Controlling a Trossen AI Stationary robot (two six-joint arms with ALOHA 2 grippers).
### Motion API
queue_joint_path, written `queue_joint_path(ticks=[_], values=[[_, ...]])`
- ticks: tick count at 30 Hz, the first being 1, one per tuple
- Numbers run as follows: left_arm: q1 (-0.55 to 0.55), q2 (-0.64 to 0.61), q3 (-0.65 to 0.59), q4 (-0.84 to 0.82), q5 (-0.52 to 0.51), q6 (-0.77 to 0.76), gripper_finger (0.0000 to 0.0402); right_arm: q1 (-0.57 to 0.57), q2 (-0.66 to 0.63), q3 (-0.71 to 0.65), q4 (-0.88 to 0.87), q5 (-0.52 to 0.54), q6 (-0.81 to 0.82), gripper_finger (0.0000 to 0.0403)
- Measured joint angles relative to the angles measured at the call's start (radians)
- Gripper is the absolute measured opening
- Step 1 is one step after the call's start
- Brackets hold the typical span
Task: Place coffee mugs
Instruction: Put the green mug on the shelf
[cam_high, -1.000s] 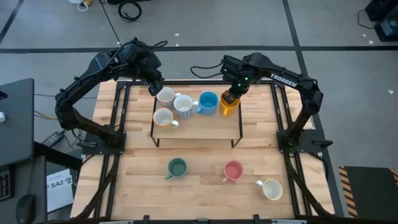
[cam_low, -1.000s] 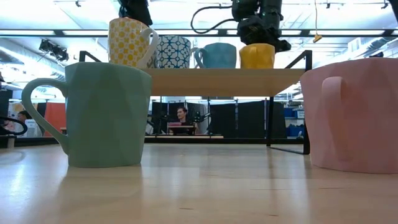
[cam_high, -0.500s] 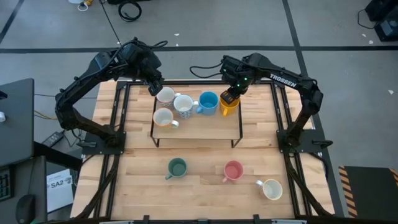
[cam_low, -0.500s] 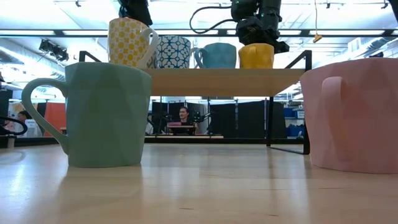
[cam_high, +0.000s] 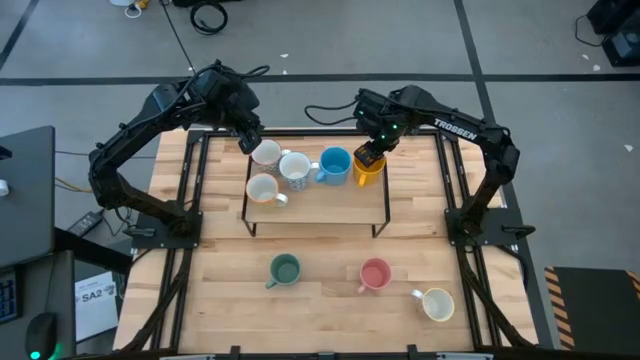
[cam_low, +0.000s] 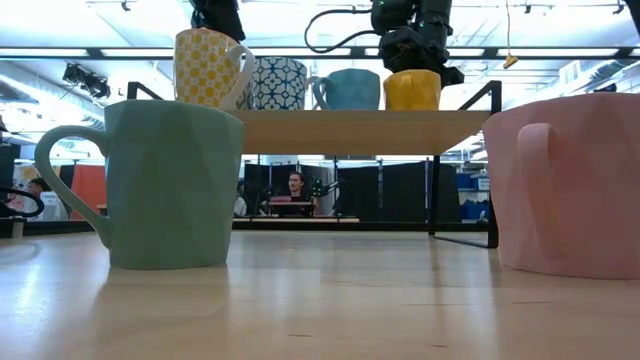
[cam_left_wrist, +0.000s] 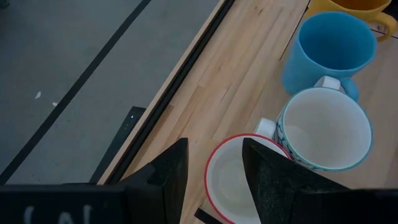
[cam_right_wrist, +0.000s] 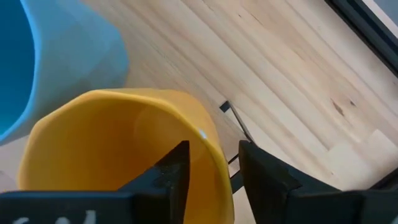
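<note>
Here, at the shelf's (cam_high: 330, 205) left rear corner, the left gripper (cam_left_wrist: 211, 165) hovers well above the red-rimmed mug (cam_high: 265, 153), with no finger inside it. Just beside that mug stand a cream mug (cam_high: 262, 189) toward the front and the patterned mug (cam_high: 294, 169), then the blue mug (cam_high: 335, 165), all on the shelf. At the shelf's right rear the right gripper (cam_right_wrist: 211, 163) has its fingers either side of the yellow mug's (cam_high: 368, 168) rim, and the mug appears to sit on the shelf close to the blue one; the grip is opening to release the wall. On the table in front remain the green mug (cam_high: 285, 269), the pink mug (cam_high: 375, 274) and a white mug (cam_high: 438, 304), well apart from the shelf. The risks lie in release and retreat: a finger lifting out at an angle could drag the yellow mug off the back edge, and the tight row means a sideways nudge would knock a neighbour.
</note>
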Motion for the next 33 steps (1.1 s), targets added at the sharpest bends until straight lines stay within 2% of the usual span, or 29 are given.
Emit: queue_joint_path(ticks=[9,18,23,27,33], values=[[0.0,0.0,0.0,0.0,0.0,0.0,0.0157,-0.018,0.0,0.019,-0.016,-0.042,-0.012,0.0147],[0.0,0.0,0.0,0.0,0.0,0.0,0.0157,-0.021,0.0,0.173,-0.105,-0.034,-0.06,0.0147],[-0.021,0.0,0.0,0.0,-0.001,-0.001,0.0157,-0.018,-0.009,0.272,-0.136,-0.002,-0.061,0.0147],[-0.088,0.0,0.0,0.001,0.0,-0.001,0.0157,0.001,-0.061,0.295,-0.141,0.035,-0.061,0.0147],[-0.229,0.0,0.0,0.003,0.0,-0.037,0.0157,0.076,-0.159,0.295,-0.141,0.197,-0.058,0.0148]])
